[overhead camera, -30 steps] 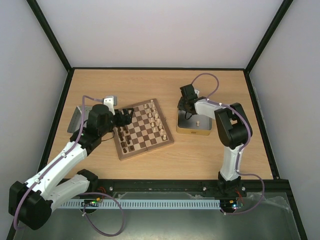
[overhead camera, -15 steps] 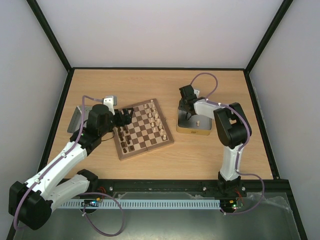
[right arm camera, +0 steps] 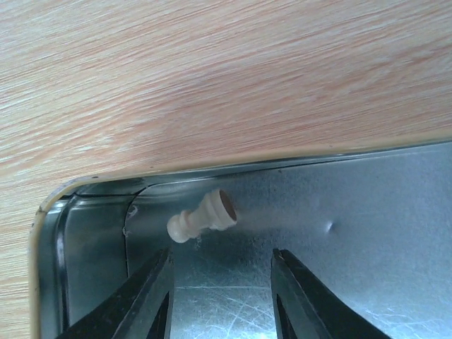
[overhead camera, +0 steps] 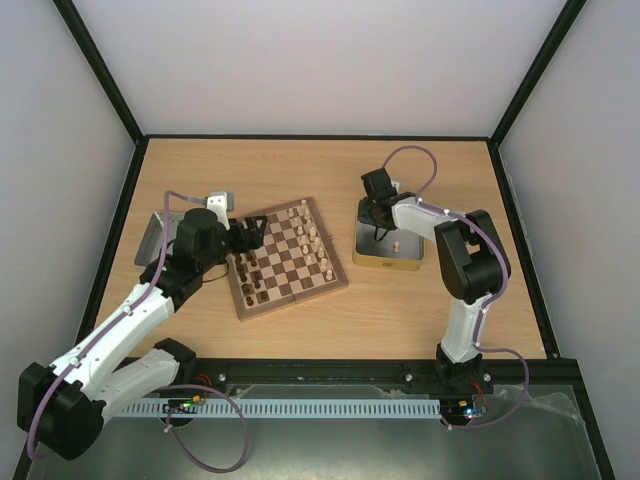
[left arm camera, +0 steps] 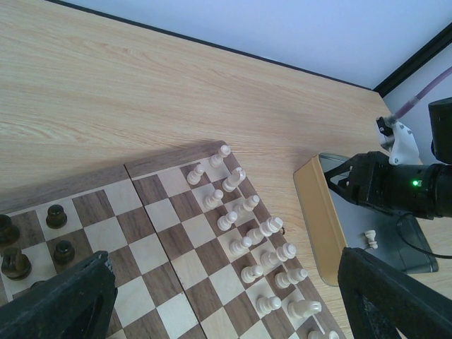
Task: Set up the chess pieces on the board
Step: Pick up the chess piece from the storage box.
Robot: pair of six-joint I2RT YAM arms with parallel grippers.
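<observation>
Tabletop: one board, two tins

Gold-sided tin and grey tin rest on wooden table.

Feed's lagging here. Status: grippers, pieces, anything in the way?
Left gripper open, empty, over the chessboard. Right gripper open, down in the metal tin. Pale pawn lies tipped in the tin's corner, ungripped. Walls close on two sides.

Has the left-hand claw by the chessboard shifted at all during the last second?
No. The left gripper sits over the same left edge of the board, just above the dark pieces, exactly as before.
</observation>
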